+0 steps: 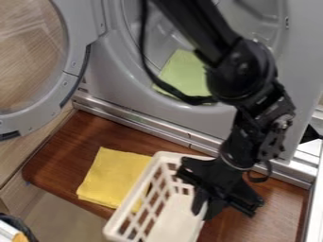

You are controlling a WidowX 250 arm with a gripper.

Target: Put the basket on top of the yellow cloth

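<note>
The black gripper [206, 211] is at the white basket's right side, its fingers close together on either side of that wall and shut on it. The white plastic basket [131, 206] has lattice sides and stands in the lower middle of the view, its far right corner partly hidden by the gripper. To its left, the folded yellow cloth [111, 177] lies on the brown wooden board. The basket's left side overlaps the cloth's right edge in the view; whether they touch, I cannot tell.
Behind the board [75, 142] stands a grey front-loading machine [164, 116] with its round door [77, 56] swung out at the left. A green cloth [183, 73] hangs in its opening, behind the arm. A dark-rimmed object is at the lower left corner.
</note>
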